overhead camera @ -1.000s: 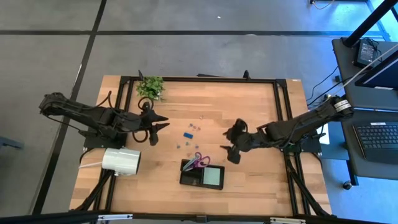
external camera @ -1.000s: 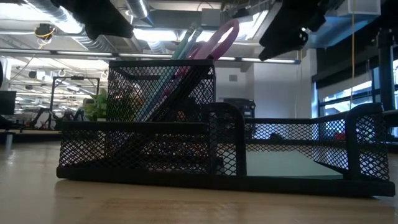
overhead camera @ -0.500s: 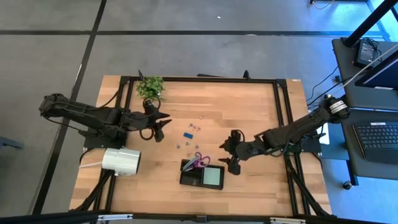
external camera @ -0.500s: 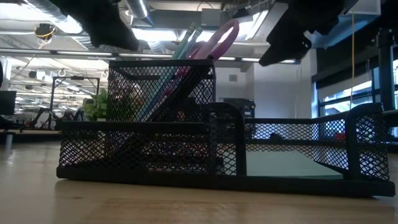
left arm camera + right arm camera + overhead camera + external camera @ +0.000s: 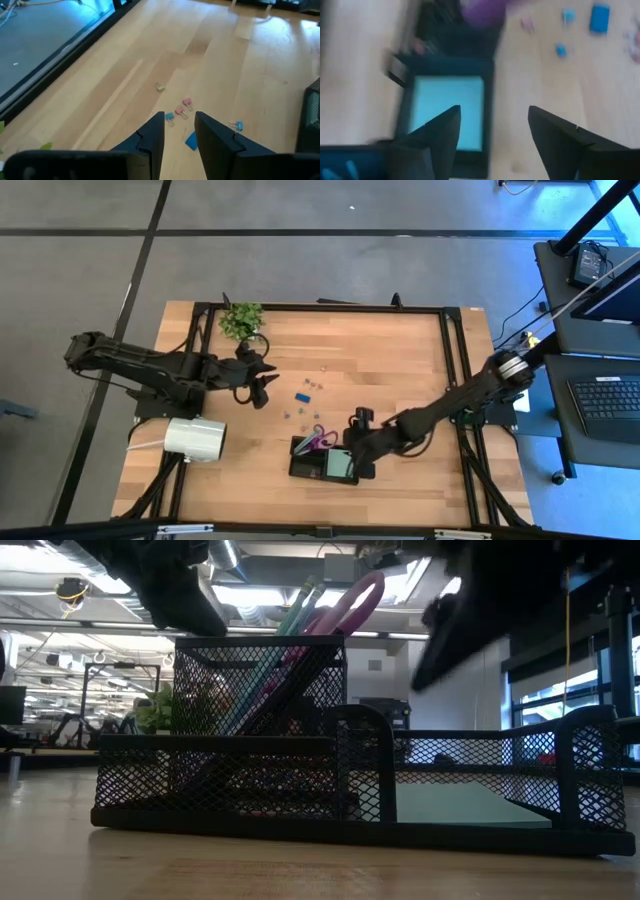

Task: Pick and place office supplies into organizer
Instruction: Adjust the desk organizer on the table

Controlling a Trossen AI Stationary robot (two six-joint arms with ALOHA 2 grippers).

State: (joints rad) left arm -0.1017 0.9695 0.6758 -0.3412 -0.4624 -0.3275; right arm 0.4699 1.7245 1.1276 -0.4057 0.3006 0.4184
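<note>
The right end effector (image 5: 352,463) hangs with its fingers spread and empty over the right edge of the organizer (image 5: 325,460), a black mesh tray whose wide compartment holds the pale green sticky-note pad (image 5: 341,464) and whose tall cup holds the purple-handled scissors (image 5: 318,442). The left end effector (image 5: 262,381), fingers apart and empty, hovers beyond the organizer near the small blue clips (image 5: 302,395) scattered on the counter (image 5: 400,360).
</note>
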